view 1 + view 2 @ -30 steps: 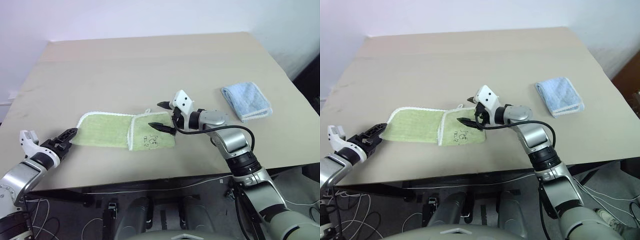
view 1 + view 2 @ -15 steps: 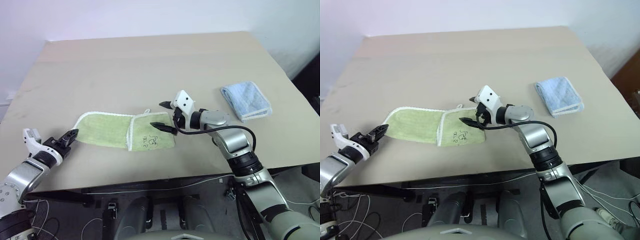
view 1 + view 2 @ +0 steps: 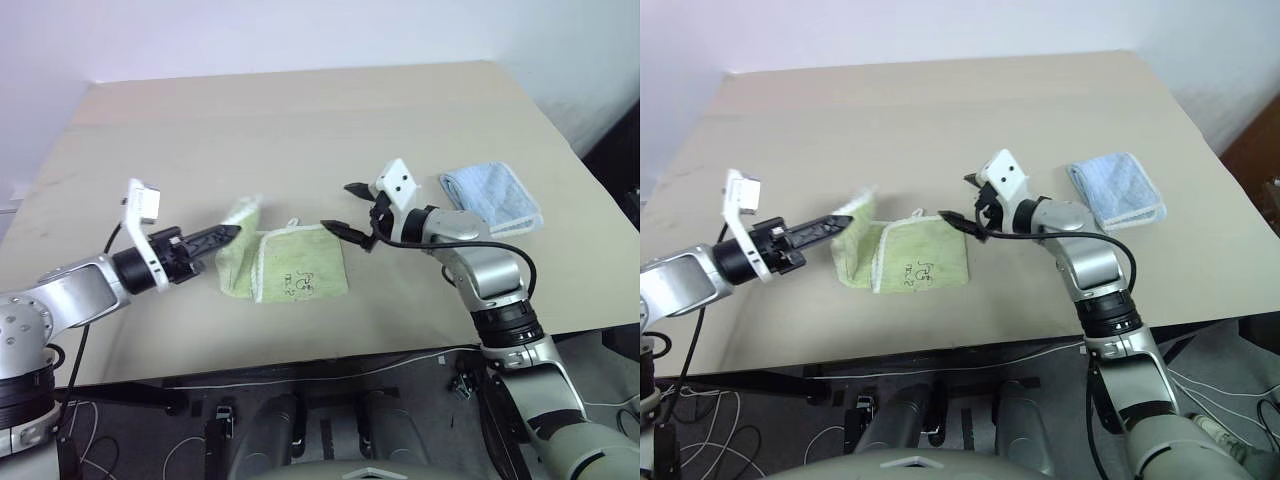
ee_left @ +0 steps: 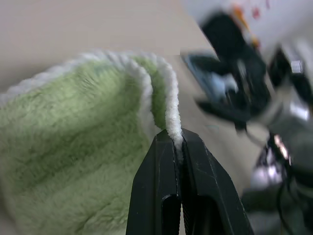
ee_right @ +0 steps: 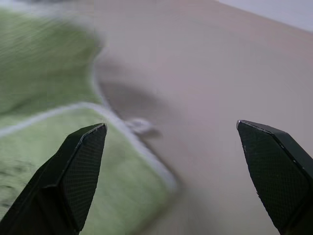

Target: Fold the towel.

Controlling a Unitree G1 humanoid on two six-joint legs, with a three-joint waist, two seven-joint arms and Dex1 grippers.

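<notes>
Left end effector (image 3: 232,232) is clamped on the white stitched edge of the long light-green terry towel (image 3: 300,268), raising that end off the beige worktop (image 3: 300,130). The towel's other end lies flat at mid-worktop, already doubled, small dark drawing up. Right end effector (image 3: 347,208) hovers just beside the doubled part, fingers spread wide, holding nothing.

Risks, as judged:
- thin edge grip may slip, dropping the end short
- unpinned doubled part may drag along, skewing the fold
</notes>
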